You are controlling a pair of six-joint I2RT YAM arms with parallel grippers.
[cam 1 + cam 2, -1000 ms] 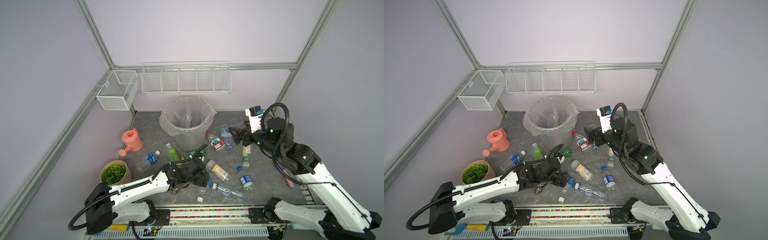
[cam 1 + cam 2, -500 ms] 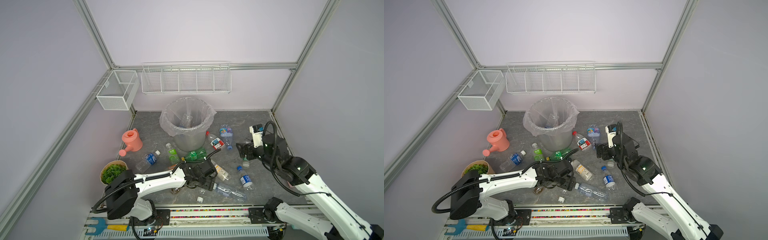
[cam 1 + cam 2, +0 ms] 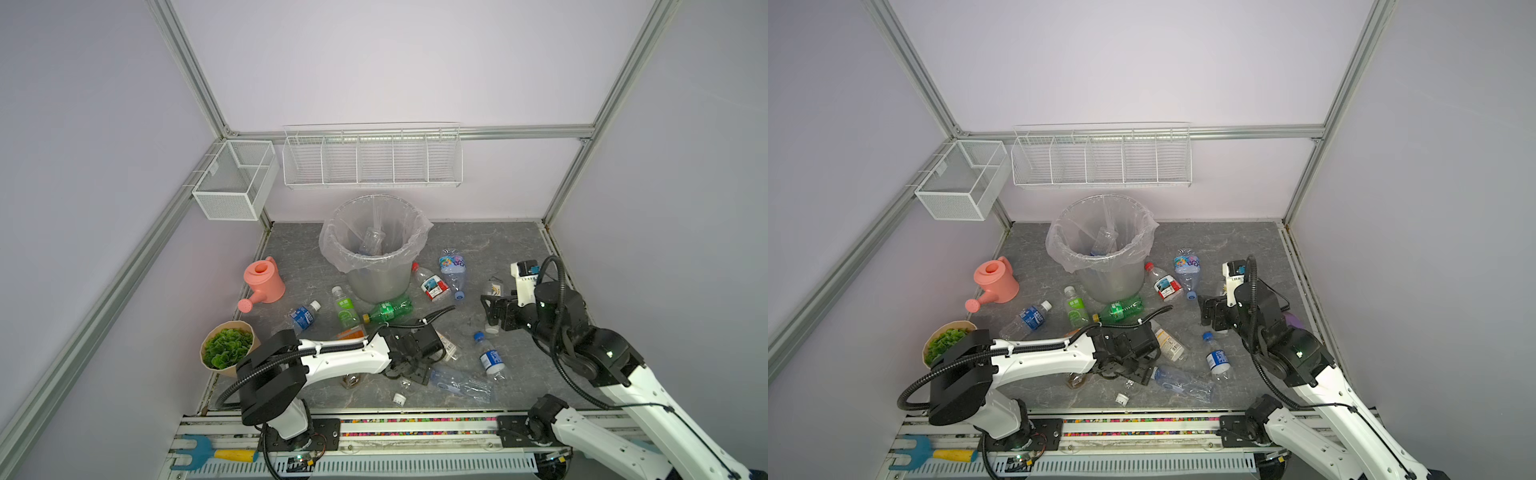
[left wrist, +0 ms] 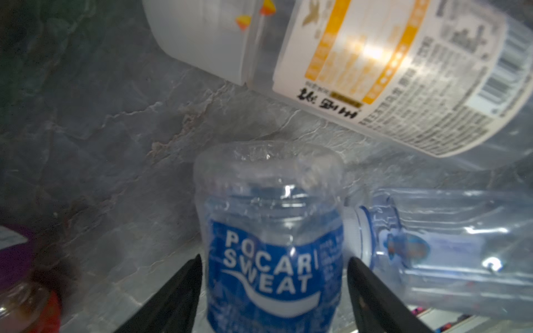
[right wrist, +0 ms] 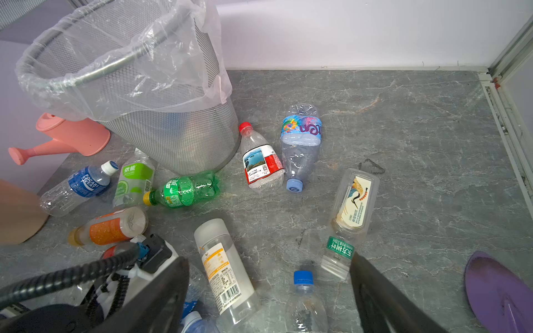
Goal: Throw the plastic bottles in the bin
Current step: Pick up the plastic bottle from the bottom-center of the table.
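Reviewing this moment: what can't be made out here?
- Left hand: contact unclear; Pocari Sweat bottle sits between its fingers, but left wrist view is blurred and its wrist covers it in top views.
- Bin: lower contents hidden by its wall and bag, both top views.
- Purple object: cut off by right wrist view's edge.

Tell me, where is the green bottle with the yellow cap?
In both top views the green bottle lies on its side mid-floor at the foot of the bin, beside the lime-labelled bottle.
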